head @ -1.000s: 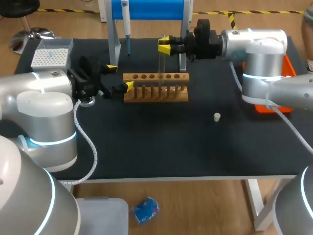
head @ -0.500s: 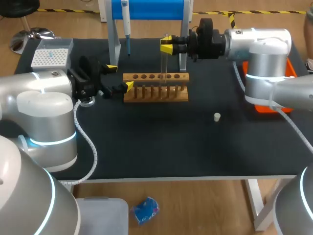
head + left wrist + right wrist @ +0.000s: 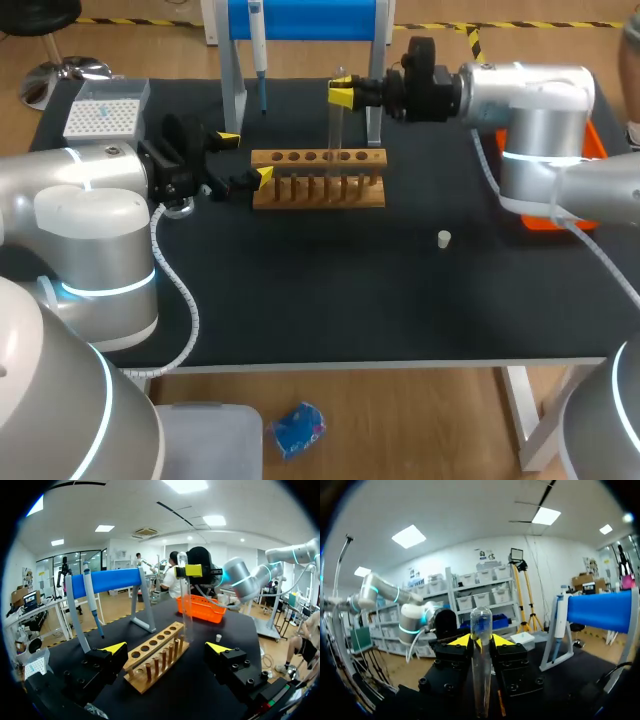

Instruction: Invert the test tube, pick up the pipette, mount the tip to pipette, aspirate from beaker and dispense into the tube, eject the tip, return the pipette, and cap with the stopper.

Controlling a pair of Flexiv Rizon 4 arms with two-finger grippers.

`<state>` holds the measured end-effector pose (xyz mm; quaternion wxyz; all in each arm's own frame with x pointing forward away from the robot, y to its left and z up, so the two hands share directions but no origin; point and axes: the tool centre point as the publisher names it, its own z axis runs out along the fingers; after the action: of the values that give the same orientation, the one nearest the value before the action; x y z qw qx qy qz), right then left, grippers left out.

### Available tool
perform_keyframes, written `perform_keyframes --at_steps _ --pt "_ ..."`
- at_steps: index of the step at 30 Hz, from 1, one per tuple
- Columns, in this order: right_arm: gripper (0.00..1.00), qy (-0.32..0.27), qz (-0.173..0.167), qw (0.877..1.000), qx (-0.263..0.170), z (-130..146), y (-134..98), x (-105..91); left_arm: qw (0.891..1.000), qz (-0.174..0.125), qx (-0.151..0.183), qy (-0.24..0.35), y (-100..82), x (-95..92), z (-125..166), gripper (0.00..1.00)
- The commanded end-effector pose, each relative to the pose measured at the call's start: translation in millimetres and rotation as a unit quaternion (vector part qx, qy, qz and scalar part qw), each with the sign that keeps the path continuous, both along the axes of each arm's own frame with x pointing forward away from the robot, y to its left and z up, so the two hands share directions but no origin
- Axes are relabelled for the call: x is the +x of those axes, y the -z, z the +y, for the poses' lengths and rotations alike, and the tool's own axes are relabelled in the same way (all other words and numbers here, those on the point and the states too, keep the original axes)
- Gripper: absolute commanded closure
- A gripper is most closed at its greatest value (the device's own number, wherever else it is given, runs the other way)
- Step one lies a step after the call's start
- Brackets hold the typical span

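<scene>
About as high as a second ago, the right gripper [image 3: 342,95] holds the test tube [image 3: 334,128] upright over the wooden rack [image 3: 318,192], its fingers pinching the glass near the top (rounded end up). The left gripper [image 3: 246,158] hangs spread wide at the rack's left end.

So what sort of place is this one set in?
Probably a robot lab's mock chemistry bench: wooden test tube rack, pipette on a blue stand, right hand gripping a test tube.
</scene>
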<state>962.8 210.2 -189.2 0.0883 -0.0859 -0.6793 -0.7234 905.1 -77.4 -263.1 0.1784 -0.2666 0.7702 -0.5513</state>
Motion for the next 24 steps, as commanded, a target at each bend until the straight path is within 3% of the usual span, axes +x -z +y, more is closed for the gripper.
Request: perform_keyframes --at_steps 1,2,3,5,8,10,11,12,24 --pt "1.0 0.027 0.138 0.99 -0.012 -1.4 0.7 -3.0 1.0 -0.002 -0.001 -0.001 1.5 -0.4 -0.7 0.0" --pt "1.0 0.029 0.178 0.983 -0.026 -3.1 4.4 -2.7 1.0 -0.002 -0.001 -0.001 1.5 -0.4 -0.7 0.0" --pt "1.0 0.033 0.188 0.981 -0.031 -4.1 6.5 -2.5 1.0 -0.002 -0.001 -0.001 1.5 -0.4 -0.7 0.0" --pt "1.0 0.038 0.243 0.968 -0.045 -6.8 9.8 -2.4 1.0 -0.002 -0.001 -0.001 1.5 -0.4 -0.7 0.0" --pt "1.0 0.036 0.264 0.962 -0.06 -9.7 10.6 -5.5 1.0 -0.002 -0.001 -0.001 1.5 -0.4 -0.7 0.0" --pt "1.0 0.032 0.214 0.973 -0.084 -10.9 11.1 -6.3 1.0 -0.002 -0.001 -0.001 1.5 -0.4 -0.7 0.0" --pt "1.0 0.036 0.206 0.974 -0.083 -11.0 11.4 -6.5 1.0 -0.002 -0.001 -0.001 1.5 -0.4 -0.7 0.0" --pt "1.0 0.045 0.159 0.983 -0.084 -10.9 10.6 -5.1 1.0 -0.002 -0.001 -0.001 1.5 -0.4 -0.7 0.0" --pt "1.0 0.045 0.159 0.983 -0.084 -10.9 10.6 -5.1 1.0 -0.002 -0.001 -0.001 1.5 -0.4 -0.7 0.0"
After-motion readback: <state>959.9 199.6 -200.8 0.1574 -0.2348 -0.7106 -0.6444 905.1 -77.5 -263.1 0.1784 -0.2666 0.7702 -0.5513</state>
